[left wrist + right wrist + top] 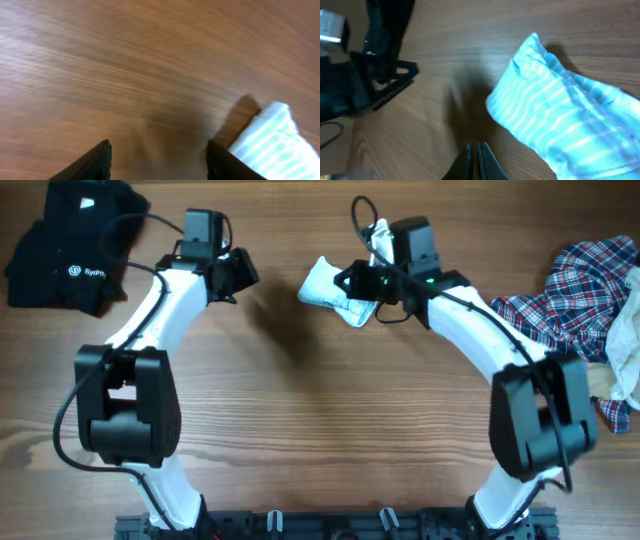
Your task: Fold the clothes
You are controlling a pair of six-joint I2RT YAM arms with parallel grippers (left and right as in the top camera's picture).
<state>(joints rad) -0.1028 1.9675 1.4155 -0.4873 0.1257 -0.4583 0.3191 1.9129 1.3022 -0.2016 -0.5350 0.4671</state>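
The small pale-blue striped garment (325,285) lies bunched in a compact bundle on the wood table, at the back centre. My right gripper (346,280) hovers at its right edge. In the right wrist view that gripper (475,156) is shut with nothing between its fingers, and the striped garment (560,120) lies just to its right. My left gripper (243,273) stands to the left of the bundle, apart from it. Its jaws (157,161) are open over bare wood, and a corner of the striped garment (272,142) shows past the right finger (222,162).
A black logo garment (65,245) lies at the back left corner. A red-blue-white plaid shirt (575,280) and a beige piece (625,330) are heaped at the right edge. The left arm (365,75) shows in the right wrist view.
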